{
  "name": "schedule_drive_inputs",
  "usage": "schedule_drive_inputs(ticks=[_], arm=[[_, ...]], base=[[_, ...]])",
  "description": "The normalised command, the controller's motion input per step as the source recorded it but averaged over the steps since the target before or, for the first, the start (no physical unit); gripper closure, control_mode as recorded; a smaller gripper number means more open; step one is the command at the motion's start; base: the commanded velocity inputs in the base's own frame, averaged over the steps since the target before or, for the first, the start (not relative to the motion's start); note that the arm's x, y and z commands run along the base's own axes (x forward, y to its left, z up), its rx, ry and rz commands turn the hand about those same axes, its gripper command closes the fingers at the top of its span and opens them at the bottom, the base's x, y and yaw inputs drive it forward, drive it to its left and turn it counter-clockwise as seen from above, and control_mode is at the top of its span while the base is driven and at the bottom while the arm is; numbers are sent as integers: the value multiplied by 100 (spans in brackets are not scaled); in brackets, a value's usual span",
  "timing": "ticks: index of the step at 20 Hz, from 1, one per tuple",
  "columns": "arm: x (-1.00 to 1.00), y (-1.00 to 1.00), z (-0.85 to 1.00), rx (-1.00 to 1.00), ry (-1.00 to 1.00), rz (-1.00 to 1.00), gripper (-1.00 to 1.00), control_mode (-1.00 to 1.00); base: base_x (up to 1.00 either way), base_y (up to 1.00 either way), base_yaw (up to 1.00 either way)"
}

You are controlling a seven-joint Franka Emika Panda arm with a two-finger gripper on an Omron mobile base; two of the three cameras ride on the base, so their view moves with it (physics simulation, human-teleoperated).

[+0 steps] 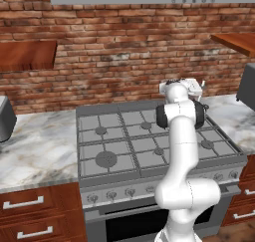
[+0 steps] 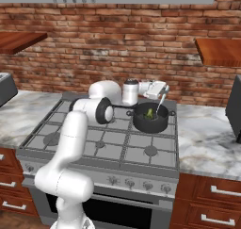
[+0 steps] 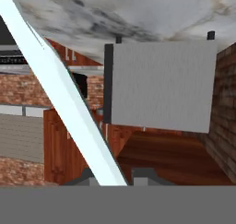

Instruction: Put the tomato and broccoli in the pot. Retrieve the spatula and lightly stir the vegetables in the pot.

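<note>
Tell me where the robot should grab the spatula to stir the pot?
By the top of its long thin handle, coming from the side. The spatula leans into the pot head down, so only the handle sticks up. The gripper seems to pinch it there already, the handle running between its fingers.

Behind the matt grey metal stove (image 2: 108, 143) rises a rough red brick wall (image 2: 117, 44), smooth veined marble counters (image 2: 207, 134) flank it, polished reddish wood drawers (image 2: 207, 195) sit below, and on it rests a dark, faintly glossy pot (image 2: 150, 122).
</note>
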Motion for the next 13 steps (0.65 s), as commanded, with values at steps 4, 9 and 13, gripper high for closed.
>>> schedule_drive_inputs(ticks=[4, 9, 13], arm=[[51, 0, -12, -7, 0, -7, 100, -100], [21, 0, 0, -1, -6, -4, 100, -100], [-6, 2, 0, 0, -17, -1, 100, -100]], base=[[0, 0, 0], [0, 0, 0], [0, 0, 0]])
